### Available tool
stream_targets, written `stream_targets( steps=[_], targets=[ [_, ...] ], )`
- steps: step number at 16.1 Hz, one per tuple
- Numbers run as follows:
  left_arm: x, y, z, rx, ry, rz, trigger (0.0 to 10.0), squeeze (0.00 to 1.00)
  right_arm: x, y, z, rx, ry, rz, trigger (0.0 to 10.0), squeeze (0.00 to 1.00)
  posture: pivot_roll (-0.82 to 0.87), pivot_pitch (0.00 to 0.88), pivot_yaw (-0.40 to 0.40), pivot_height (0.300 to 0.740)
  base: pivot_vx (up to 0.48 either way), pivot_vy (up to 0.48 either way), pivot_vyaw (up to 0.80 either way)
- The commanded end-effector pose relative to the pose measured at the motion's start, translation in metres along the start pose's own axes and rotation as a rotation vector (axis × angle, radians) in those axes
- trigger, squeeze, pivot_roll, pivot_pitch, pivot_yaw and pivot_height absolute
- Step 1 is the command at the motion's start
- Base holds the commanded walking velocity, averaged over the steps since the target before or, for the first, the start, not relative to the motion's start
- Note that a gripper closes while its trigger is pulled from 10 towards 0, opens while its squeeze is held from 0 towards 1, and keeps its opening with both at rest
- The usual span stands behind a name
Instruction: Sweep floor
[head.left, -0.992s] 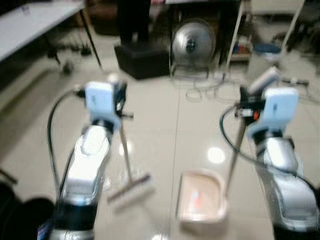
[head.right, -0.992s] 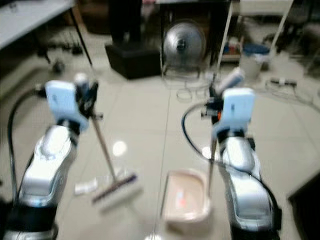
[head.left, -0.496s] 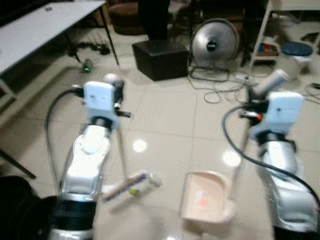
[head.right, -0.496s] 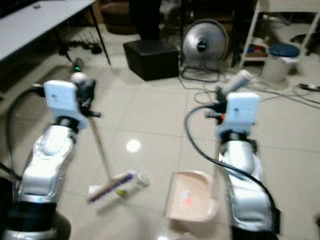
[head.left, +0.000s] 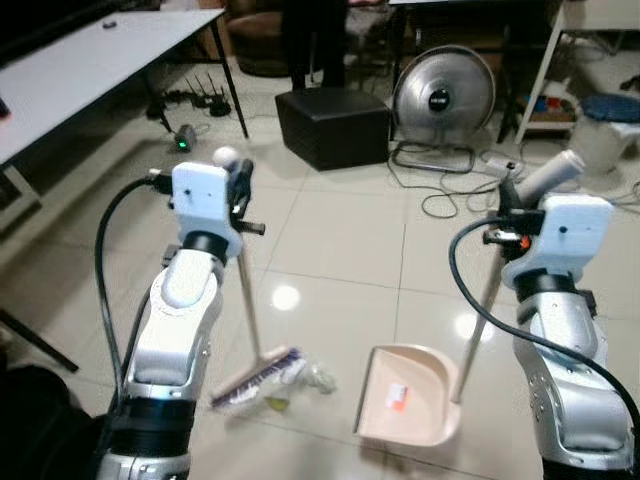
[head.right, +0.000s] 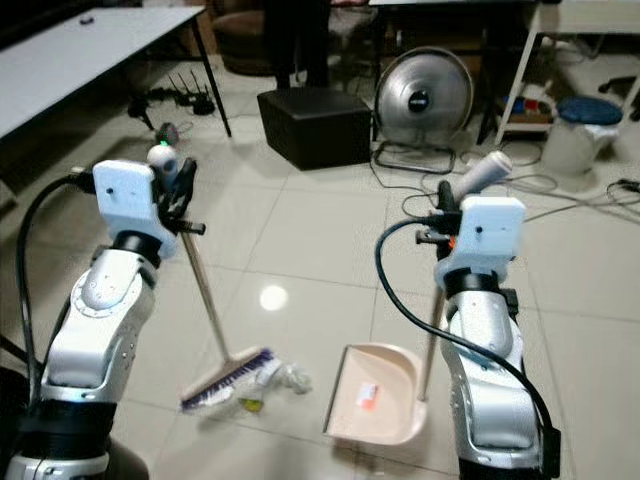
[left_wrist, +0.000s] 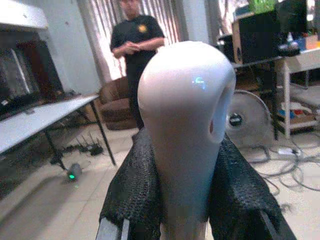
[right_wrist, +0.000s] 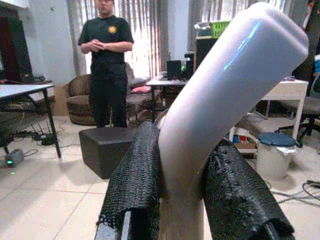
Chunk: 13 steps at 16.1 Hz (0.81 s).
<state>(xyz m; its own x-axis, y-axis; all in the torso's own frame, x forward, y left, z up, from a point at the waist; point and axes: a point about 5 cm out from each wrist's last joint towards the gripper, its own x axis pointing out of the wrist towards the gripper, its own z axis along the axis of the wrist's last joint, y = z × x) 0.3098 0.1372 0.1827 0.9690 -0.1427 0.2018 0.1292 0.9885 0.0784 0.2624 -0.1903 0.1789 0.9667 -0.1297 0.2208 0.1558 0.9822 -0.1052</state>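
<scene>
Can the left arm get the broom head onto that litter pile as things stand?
Probably yes. The left end effector grips the broom, whose bristles already rest against the crumpled litter, with bare floor between it and the dustpan.

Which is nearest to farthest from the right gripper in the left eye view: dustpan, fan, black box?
1. Dustpan, on the floor just below the right gripper, which grips its handle.
2. Fan, beyond it, a little left.
3. Black box, farther left.
</scene>
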Motion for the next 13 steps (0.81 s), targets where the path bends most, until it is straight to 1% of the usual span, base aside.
stream_targets(
  steps=[1,3,5,6,7,8,10,11,13],
  targets=[
    [0.004,-0.001,0.008,0.003,-0.044,-0.012,10.0,0.0,0.001,-0.002,0.003,-0.012,-0.037,-0.005,10.0,0.0,-0.04,0.024,0.121,0.74,0.386,0.0,0.0],
    [0.008,-0.001,0.006,-0.002,-0.037,-0.006,10.0,0.0,0.003,-0.001,0.0,-0.004,-0.046,0.005,10.0,0.0,-0.04,0.034,0.128,0.74,0.386,0.0,0.0],
    [0.016,-0.001,0.003,0.001,-0.028,-0.005,10.0,0.0,0.01,-0.002,-0.004,-0.003,-0.048,0.019,10.0,0.0,-0.03,0.074,0.134,0.74,0.386,0.0,0.0],
    [0.018,-0.001,0.003,0.002,-0.027,-0.007,10.0,0.0,0.011,-0.002,-0.004,-0.004,-0.047,0.02,10.0,0.0,-0.03,0.079,0.133,0.74,0.386,0.0,0.0],
    [0.022,-0.004,0.002,0.01,-0.025,-0.026,10.0,0.0,0.015,-0.004,-0.007,-0.005,-0.039,0.02,10.0,0.0,-0.02,0.119,0.118,0.74,0.386,0.0,0.0],
    [0.026,-0.007,0.001,0.019,-0.023,-0.04,10.0,0.0,0.017,-0.005,-0.009,-0.008,-0.034,0.021,10.0,0.0,-0.01,0.136,0.118,0.74,0.386,0.0,0.0],
    [0.027,-0.007,-0.002,0.019,-0.013,-0.033,10.0,0.0,0.018,-0.005,-0.013,-0.007,-0.03,0.024,10.0,0.0,0.0,0.164,0.127,0.74,0.386,0.0,0.0],
    [0.027,-0.006,-0.004,0.011,-0.01,-0.014,10.0,0.0,0.018,-0.005,-0.019,0.0,-0.022,0.015,10.0,0.0,0.0,0.179,0.131,0.74,0.36,0.0,0.0],
    [0.029,-0.006,-0.004,-0.001,-0.033,0.004,10.0,0.0,0.018,-0.006,-0.022,0.013,-0.028,0.001,10.0,0.0,0.01,0.213,0.143,0.74,0.0,0.0,0.0]
  ],
)
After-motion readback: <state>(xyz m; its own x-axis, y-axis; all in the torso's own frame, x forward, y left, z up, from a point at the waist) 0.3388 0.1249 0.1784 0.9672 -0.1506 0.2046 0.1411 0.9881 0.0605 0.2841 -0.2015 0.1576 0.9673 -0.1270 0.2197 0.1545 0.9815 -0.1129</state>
